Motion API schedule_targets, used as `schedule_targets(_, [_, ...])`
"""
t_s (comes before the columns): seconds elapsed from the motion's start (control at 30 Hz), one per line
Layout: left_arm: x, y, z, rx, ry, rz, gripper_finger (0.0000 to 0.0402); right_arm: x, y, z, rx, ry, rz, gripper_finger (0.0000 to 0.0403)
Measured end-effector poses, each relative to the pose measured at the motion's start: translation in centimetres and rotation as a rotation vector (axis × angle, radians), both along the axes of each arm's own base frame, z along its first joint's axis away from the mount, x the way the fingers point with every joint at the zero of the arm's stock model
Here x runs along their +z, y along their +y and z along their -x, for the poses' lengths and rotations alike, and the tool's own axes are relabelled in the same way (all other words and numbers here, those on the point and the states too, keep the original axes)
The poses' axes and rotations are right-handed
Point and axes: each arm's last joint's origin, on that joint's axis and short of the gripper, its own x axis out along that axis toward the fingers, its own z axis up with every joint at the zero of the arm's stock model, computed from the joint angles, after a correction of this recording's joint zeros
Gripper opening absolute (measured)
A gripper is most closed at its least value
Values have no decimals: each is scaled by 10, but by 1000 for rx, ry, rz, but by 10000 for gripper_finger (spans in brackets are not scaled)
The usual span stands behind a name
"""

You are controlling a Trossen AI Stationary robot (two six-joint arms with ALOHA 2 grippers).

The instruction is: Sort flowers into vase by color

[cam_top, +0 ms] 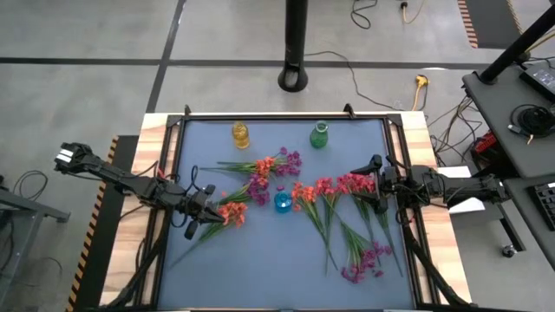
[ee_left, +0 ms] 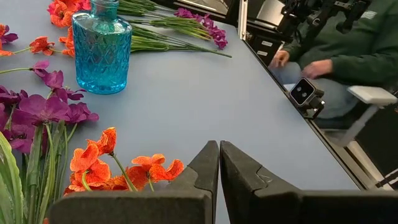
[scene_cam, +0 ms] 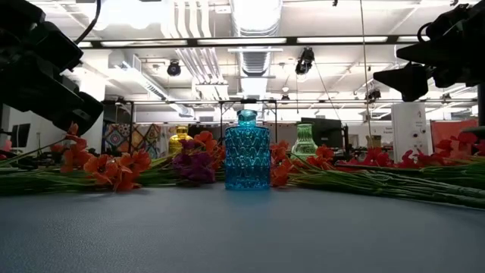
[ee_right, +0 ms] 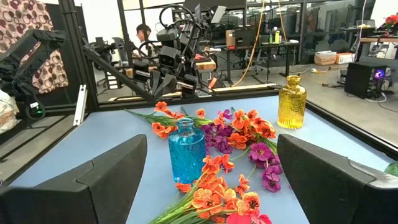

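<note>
Orange flowers (cam_top: pixel 231 214) lie beside the shut, empty left hand (cam_top: pixel 192 227), stems trailing toward its arm's side.

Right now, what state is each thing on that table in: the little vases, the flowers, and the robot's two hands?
Blue vase: upright, empty, mid-table.
Yellow vase: upright, empty, at the far edge.
Green vase: upright, empty, at the far edge.
Flowers: all lying flat on the table, none in a vase.
Left hand: shut, holding nothing, beside orange blossoms.
Right hand: open, holding nothing, over red flowers.
</note>
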Motion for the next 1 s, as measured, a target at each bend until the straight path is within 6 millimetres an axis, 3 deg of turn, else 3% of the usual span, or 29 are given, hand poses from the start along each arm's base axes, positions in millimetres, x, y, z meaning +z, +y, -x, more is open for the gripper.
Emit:
schedule_targets(0.77, [0, 0, 0, -1, 0, -2, 0, 0, 0, 0, 0, 0, 0, 352])
schedule_targets(1.0, [-1, 1, 0, -25, -52, -182, 0, 0, 0, 0, 0, 0, 0, 352])
